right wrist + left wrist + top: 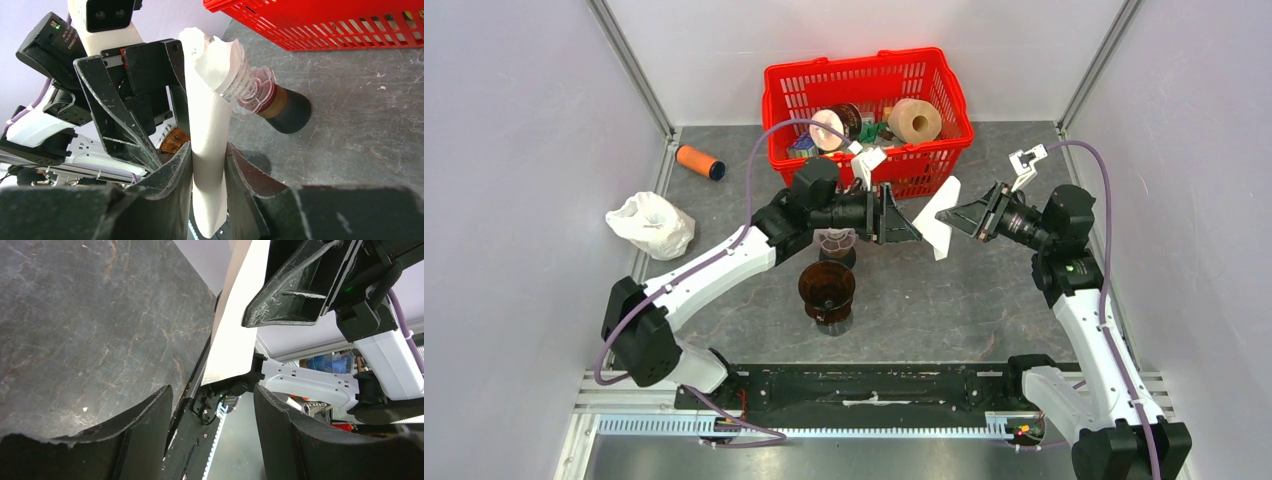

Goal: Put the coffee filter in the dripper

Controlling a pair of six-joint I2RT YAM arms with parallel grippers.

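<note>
A white coffee filter (942, 222), folded flat, hangs in the air above the table's middle. My right gripper (946, 215) is shut on it; in the right wrist view its fingers (175, 175) pinch the filter (210, 130) from both sides. My left gripper (916, 232) faces it from the left, open. In the left wrist view the jaws stand apart, with the filter's edge (232, 335) just beyond the fingertips (160, 400). An amber dripper (827, 288) stands below the left arm. A clear ribbed dripper (836, 243) on a dark base stands just behind it.
A red basket (864, 66) holding rolls and small items stands at the back centre. An orange cylinder (700, 161) and a crumpled white bag (651, 224) lie at the left. Grey walls close in both sides.
</note>
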